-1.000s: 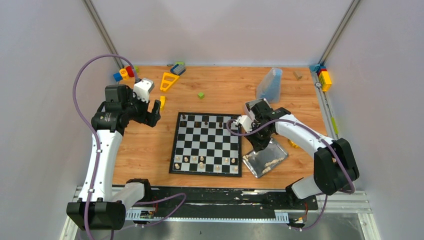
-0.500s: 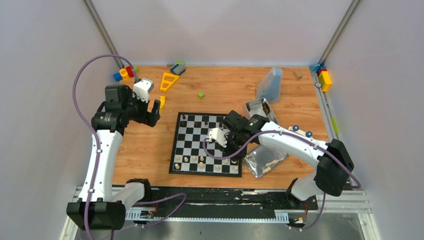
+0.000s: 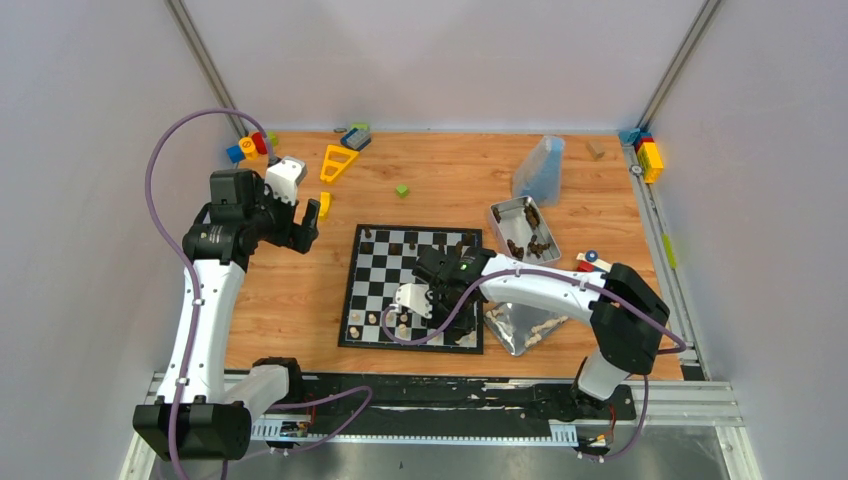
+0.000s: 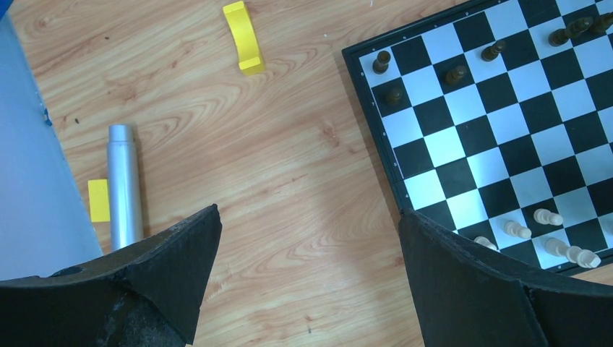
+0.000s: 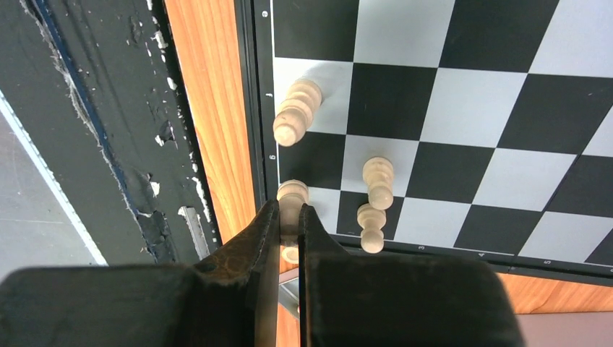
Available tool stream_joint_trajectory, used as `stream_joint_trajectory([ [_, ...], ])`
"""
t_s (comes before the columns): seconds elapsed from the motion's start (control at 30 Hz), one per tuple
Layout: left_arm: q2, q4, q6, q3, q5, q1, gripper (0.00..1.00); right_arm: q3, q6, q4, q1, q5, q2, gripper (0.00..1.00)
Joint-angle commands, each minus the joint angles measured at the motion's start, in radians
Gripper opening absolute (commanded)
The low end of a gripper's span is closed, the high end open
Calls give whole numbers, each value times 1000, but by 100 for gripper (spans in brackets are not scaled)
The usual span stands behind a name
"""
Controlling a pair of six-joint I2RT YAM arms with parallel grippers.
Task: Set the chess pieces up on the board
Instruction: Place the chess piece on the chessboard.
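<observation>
The board [image 3: 385, 262] lies at the table's middle, with dark brown pieces [image 3: 395, 245] on its far rows and cream pieces [image 3: 372, 318] on its near rows. My right gripper [image 5: 289, 210] is shut on a cream piece [image 5: 292, 194] and holds it over the board's near edge, beside three standing cream pieces [image 5: 378, 181]. In the top view it [image 3: 430, 300] hangs over the near rows. My left gripper [image 4: 307, 213] is open and empty above bare wood left of the board [image 4: 499, 130], also in the top view [image 3: 312, 220].
A metal tray [image 3: 497, 215] with dark pieces and a tray [image 3: 508, 337] with cream pieces sit right of the board. A blue container [image 3: 540, 170], green cube [image 3: 401, 190], yellow block [image 4: 243, 37], metal cylinder [image 4: 123, 184] and toy blocks [image 3: 250, 148] lie around.
My right arm swung left from the cream-piece tray to over the board's near rows, carrying a cream piece. The left arm has not moved.
</observation>
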Motion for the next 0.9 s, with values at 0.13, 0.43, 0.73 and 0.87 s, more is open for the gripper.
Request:
stream_joint_trajectory([
  [0.13,-22,6,19,38,-1,6,100,33,12,73,15,27,18,0],
  [0.43,-27,10,18,29,2,5,100,29,17,90,21,28,23,0],
  [0.73,-36,7,22,27,0,7,100,17,22,102,27,21,30,2],
  [0.87,-36,3,23,29,0,7,100,0,23,102,32,30,23,13],
])
